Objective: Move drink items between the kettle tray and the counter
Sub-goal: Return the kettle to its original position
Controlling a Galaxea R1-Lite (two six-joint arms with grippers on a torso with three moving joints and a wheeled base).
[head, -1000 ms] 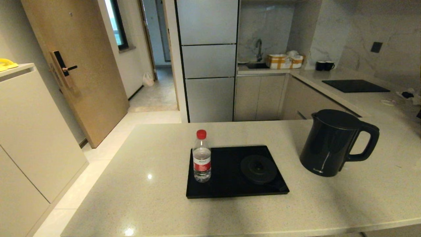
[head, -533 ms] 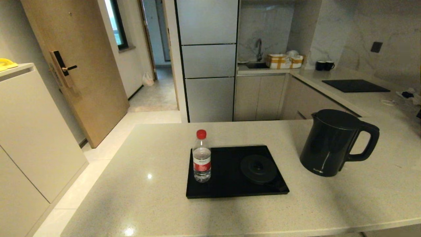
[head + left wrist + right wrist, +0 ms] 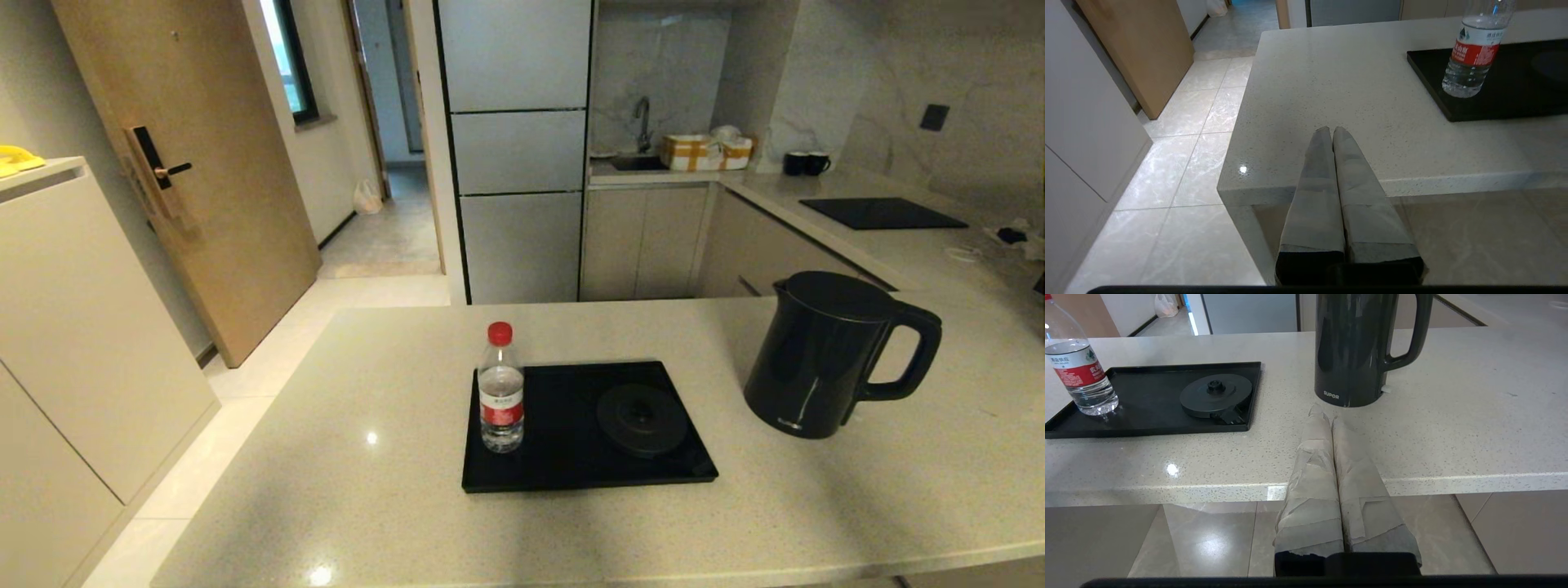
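The clear water bottle [image 3: 501, 390] with red cap and label stands upright on the left part of the black kettle tray [image 3: 571, 465]; the round base disc [image 3: 642, 419] on the tray is bare. On the beige counter [image 3: 367, 490], right of the tray, stands the tall black kettle [image 3: 820, 353], handle pointing right. Neither arm shows in the head view. My left gripper [image 3: 1332, 130] is shut and empty near the counter's front edge, short of the bottle [image 3: 1475, 53] and to its left. My right gripper [image 3: 1326, 413] is shut and empty, just in front of the kettle [image 3: 1357, 347].
A second counter runs along the right with a flat black cooktop panel [image 3: 882, 213] and two small black mugs [image 3: 806, 163]. A sink with a checked box [image 3: 704, 152] lies at the back. The counter drops off to tiled floor [image 3: 1180, 134] on the left.
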